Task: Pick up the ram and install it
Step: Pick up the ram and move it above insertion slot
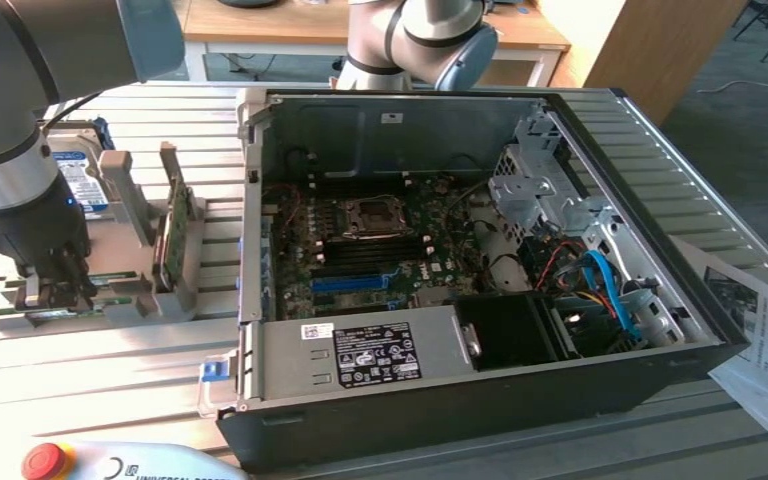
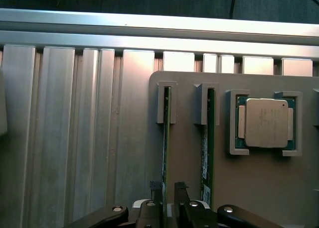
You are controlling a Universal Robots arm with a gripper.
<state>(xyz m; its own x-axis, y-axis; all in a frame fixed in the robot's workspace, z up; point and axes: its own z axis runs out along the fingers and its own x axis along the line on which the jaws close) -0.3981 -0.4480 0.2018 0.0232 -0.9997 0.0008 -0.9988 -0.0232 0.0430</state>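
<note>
Nearest you sits the red stop button [image 1: 45,460]. Beyond it, at the exterior view's left, the gripper [image 2: 168,189] hangs low over the grey holder [image 2: 249,188]. Its fingers are spread either side of the ram [image 2: 166,133], which stands on edge in its slot, not yet pinched. You're at the pick-up, and I judge closing calls for a square, centred squeeze. Farther off, the open case [image 1: 491,410] shows its blue slot [image 1: 357,282].
</note>
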